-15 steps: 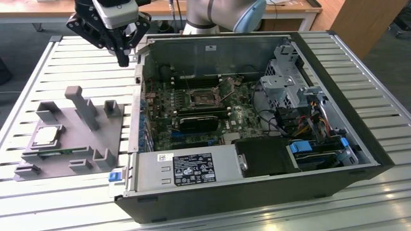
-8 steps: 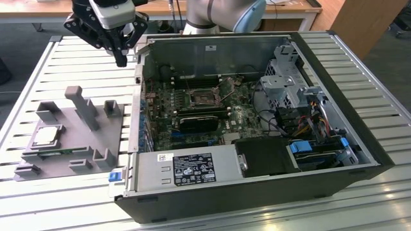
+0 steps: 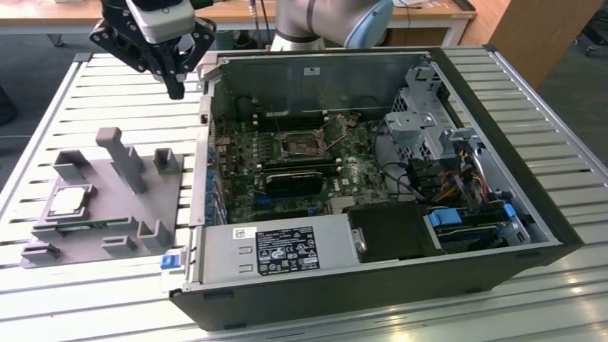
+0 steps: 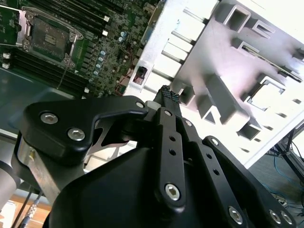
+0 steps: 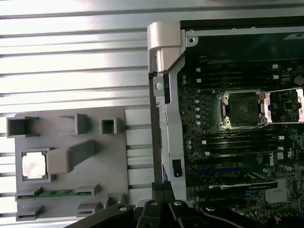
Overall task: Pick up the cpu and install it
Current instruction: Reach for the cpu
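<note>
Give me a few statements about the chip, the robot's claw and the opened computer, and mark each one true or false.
1. The cpu lies on the grey fixture, to the exterior view's left of the computer case. True.
2. The gripper holds the cpu. False: it is shut on nothing and hangs over the table near the case's far corner, apart from the cpu.
3. The socket on the motherboard stands open, with no chip in it. True.
4. The case's side is closed. False: it is open, and the motherboard shows inside.
</note>
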